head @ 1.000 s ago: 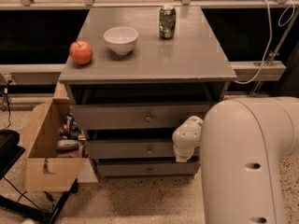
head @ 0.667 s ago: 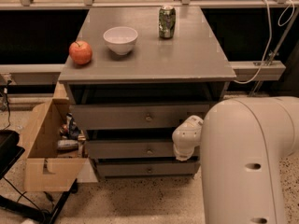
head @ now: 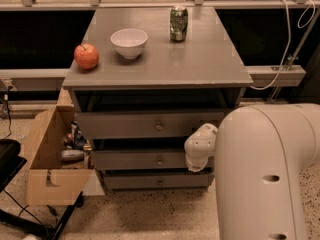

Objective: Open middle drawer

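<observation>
My gripper (head: 200,148) sits right of the middle drawer (head: 127,160); open or closed, I can't tell. It may miss the knob (head: 160,161).

The cabinet's flat grey top (head: 210,64) carries three things: a red apple (head: 86,56) at its near left corner, a white bowl (head: 129,42) just right of that and slightly farther back, and a green can (head: 178,23) upright toward the far edge. An open cardboard box (head: 47,184) sits on the speckled floor (head: 150,216) at the left. My gripper (head: 200,148) hangs before the cabinet's right side, below the top.
</observation>
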Available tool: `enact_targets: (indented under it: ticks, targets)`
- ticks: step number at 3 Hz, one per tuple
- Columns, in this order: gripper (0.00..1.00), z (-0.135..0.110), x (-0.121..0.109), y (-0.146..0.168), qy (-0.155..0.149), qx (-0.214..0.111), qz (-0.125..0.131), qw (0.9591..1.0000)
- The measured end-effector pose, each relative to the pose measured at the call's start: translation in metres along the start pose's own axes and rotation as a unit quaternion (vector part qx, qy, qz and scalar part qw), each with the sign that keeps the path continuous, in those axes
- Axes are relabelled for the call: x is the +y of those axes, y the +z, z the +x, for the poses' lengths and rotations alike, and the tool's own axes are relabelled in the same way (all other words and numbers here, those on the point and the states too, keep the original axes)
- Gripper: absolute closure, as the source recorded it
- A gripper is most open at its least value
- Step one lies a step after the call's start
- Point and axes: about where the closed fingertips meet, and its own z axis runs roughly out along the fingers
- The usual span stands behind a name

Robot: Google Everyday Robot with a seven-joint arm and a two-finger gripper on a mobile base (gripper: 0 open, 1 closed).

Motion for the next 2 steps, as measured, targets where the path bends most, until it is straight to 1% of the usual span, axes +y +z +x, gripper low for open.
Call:
enact_targets:
  ticks: [1, 2]
  targets:
    - [0.82, 0.0000, 0.0000, 0.0000, 0.000, 0.000, 0.000, 1.0000]
    - [0.59, 0.0000, 0.0000, 0.0000, 0.000, 0.000, 0.000, 1.0000]
